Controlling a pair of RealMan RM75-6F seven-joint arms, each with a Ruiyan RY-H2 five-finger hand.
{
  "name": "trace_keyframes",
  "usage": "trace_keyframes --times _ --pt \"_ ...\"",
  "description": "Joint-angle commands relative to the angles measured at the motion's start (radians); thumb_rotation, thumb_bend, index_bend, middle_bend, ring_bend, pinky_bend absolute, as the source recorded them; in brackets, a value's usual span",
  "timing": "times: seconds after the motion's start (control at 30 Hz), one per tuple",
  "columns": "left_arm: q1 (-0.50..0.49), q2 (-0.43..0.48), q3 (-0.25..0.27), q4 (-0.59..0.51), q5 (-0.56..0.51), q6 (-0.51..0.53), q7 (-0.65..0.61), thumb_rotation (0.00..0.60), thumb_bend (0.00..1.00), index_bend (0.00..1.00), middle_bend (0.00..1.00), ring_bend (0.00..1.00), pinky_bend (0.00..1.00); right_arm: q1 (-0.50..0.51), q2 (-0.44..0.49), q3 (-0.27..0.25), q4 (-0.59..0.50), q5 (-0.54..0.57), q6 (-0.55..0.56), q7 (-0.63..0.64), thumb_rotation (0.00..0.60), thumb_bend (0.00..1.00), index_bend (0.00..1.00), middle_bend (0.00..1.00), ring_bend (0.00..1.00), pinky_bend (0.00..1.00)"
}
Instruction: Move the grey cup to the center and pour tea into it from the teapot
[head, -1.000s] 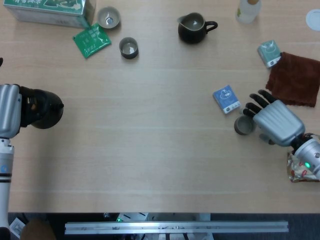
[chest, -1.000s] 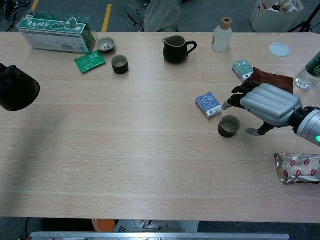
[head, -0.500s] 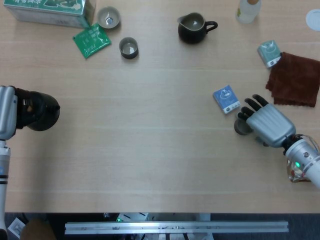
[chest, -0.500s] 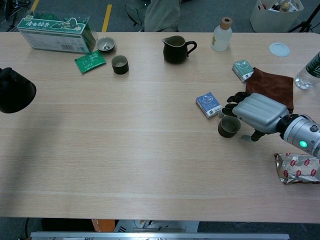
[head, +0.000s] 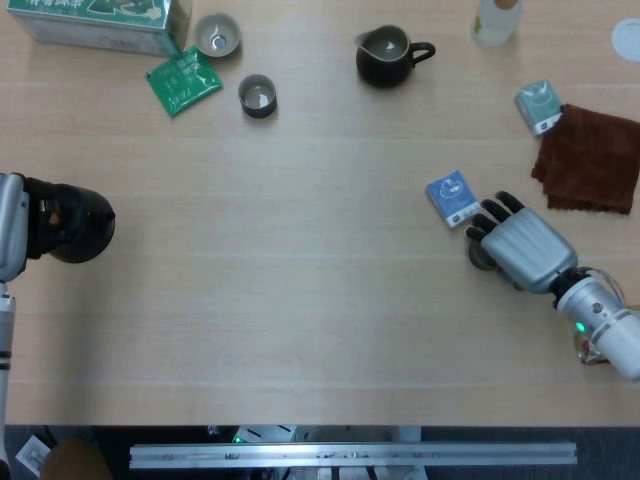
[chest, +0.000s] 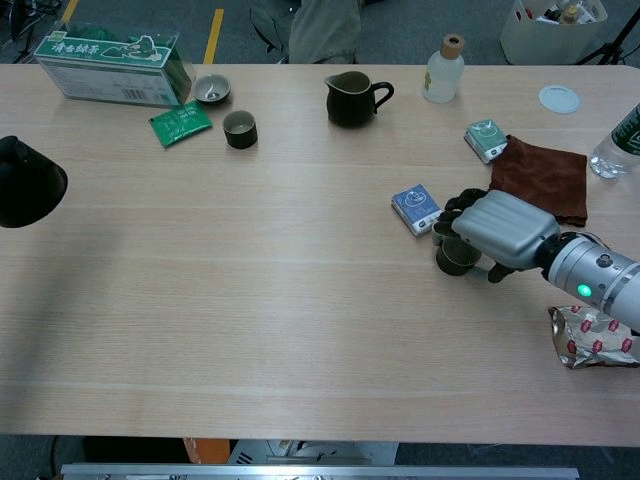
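The right hand (chest: 497, 231) lies over the small grey ceramic cup (chest: 457, 257), fingers curled around its rim and touching it. The cup stands on the wooden surface (chest: 300, 280), just beside the blue tea packet (chest: 416, 209). The left hand's (head: 10, 225) state cannot be determined; a black rounded object (head: 68, 220) is at it.

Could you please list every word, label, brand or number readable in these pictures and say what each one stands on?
Green rectangular tea box: white characters on its side, too blurred to read.
Green foil sachet: small white print, unreadable.
Blue-and-white packet beside the right hand: a round emblem, no legible text.
Teal packet near the brown cloth: a similar emblem, unreadable.
Clear bottle with green label at the right edge: print too small to read.
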Motion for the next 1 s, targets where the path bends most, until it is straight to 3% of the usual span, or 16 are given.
trace_keyframes --times 0.03,0.2,0.53,0.77,1.0 --pt "0.003 0.004 -0.001 0.001 -0.002 0.001 -0.005 0.508 0.30 1.00 1.00 0.83 0.06 0.005 -0.012 0.001 0.011 -0.002 0.008 -0.004 0.600 0.32 0.37 0.32 0.19 0.19" --pt "0.009 0.011 -0.002 0.002 -0.003 0.005 -0.015 0.505 0.30 1.00 1.00 0.83 0.06 0.013 -0.023 0.004 0.011 -0.004 0.019 0.000 0.600 0.36 0.44 0.35 0.25 0.23" --pt "0.016 0.021 -0.002 -0.007 0.001 0.010 -0.018 0.508 0.30 1.00 1.00 0.83 0.06 0.061 -0.022 0.052 -0.089 0.039 0.000 -0.011 0.600 0.36 0.45 0.36 0.26 0.26" --pt "0.019 0.027 0.000 -0.022 0.008 0.015 -0.006 0.508 0.30 1.00 1.00 0.83 0.06 0.132 -0.065 0.116 -0.180 0.189 -0.052 -0.142 0.600 0.36 0.45 0.36 0.26 0.26" --pt "0.023 0.034 0.002 -0.036 0.016 0.022 0.008 0.508 0.30 1.00 1.00 0.83 0.06 0.213 -0.153 0.156 -0.185 0.350 -0.053 -0.277 0.600 0.36 0.45 0.36 0.26 0.26"
